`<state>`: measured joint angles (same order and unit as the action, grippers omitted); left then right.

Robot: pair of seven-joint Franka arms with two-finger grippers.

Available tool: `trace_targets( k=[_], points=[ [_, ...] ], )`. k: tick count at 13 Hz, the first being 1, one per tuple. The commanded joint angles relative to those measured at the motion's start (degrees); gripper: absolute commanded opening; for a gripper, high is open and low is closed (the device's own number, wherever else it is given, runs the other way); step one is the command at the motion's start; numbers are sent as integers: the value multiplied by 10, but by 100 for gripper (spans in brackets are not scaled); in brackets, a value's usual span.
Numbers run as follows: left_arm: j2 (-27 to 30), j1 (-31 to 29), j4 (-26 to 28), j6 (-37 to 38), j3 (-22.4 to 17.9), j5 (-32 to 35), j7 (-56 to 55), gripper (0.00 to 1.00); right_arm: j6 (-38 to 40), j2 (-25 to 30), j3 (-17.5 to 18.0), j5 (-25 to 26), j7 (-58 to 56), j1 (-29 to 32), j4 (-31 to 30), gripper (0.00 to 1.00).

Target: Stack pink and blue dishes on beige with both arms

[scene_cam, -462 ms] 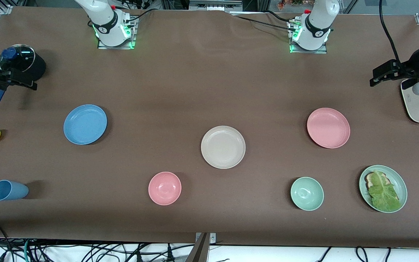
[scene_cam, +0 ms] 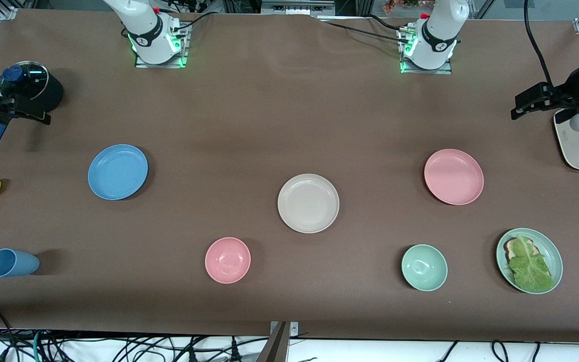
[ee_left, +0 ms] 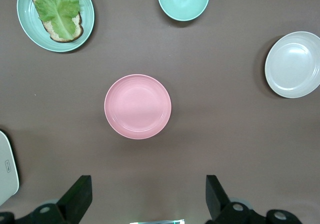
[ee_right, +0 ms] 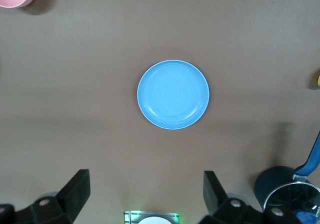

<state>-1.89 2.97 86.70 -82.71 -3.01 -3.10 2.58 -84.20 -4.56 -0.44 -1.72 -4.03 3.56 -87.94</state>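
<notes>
Front view finds nothing moved in the last half second — pink plate [scene_cam: 454, 176], blue plate [scene_cam: 117, 172] and beige plate [scene_cam: 308, 203] lie apart on the desk [scene_cam: 269, 125], unstacked — left pincer [ee_left: 145, 204] and right pincer [ee_right: 145, 201] hang wide open and empty over their plates.

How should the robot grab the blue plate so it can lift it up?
Probably by the rim. The blue plate lies flat and shallow on the table, so only its low raised edge gives the fingers a hold. The right gripper, open and high above it, could come straight down, one finger inside the rim and one outside, likely at the edge toward its own base.
</notes>
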Motion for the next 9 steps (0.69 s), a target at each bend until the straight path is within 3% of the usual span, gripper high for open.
trace_targets(
  k=[1, 9],
  points=[
    [-4, -2, -11, 1, 0, 2, 12, 100, 0, 8, 3, 16, 6, 0, -1, 100],
    [-4, -2, -11, 1, 0, 2, 12, 100, 4, 7, 4, 28, 6, -8, 2, 100]
  ],
)
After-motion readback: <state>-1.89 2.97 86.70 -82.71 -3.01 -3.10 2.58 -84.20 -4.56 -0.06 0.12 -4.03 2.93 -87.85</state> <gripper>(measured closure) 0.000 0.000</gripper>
